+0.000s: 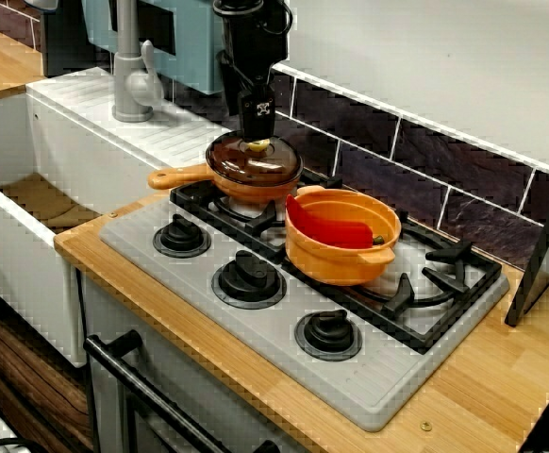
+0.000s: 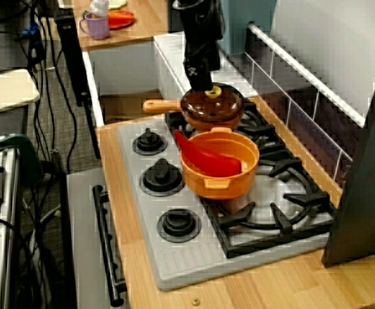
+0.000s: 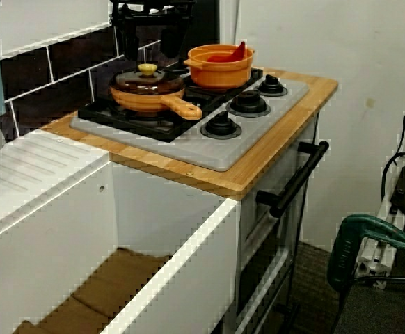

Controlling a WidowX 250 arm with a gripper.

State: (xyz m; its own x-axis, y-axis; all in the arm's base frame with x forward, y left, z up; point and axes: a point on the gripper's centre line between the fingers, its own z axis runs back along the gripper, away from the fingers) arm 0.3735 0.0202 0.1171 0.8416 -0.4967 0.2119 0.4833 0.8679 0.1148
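- Oven handle (image 1: 147, 392): a black round bar running across the front, below the counter's edge.
- Counter (image 1: 482, 377): pale wood with a fine grain, smooth and square-edged.
- Stove top (image 1: 374, 382): a grey, finely ribbed slab with rounded corners. Three black round dials (image 1: 248, 276) stand in a row on its near side, with a black grate (image 1: 444, 269) of angular bars behind them.
- Pot (image 1: 336, 260): orange, round and glossy, with stubby side grips, standing at the middle of the grate. A red curved pepper (image 1: 326, 231) lies inside it and leans on the rim.
- Pan (image 3: 145, 101): orange, with a long straight handle pointing toward the sink. It sits on the grate's far-left burner, just beside the pot. A brown see-through lid (image 1: 256, 165) with a yellow knob (image 1: 257, 146) covers it.
- Gripper (image 3: 147, 47): black, hanging straight over the yellow knob. In the view from over the sink its jaws stand apart, released, with nothing between them. A small white mark on its body is too small to read.
- Wall tiles (image 1: 482, 189): dark, glossy rectangles with white joints.
- Faucet (image 1: 133, 75): matte grey, standing on a white ribbed drainboard (image 1: 147, 123).
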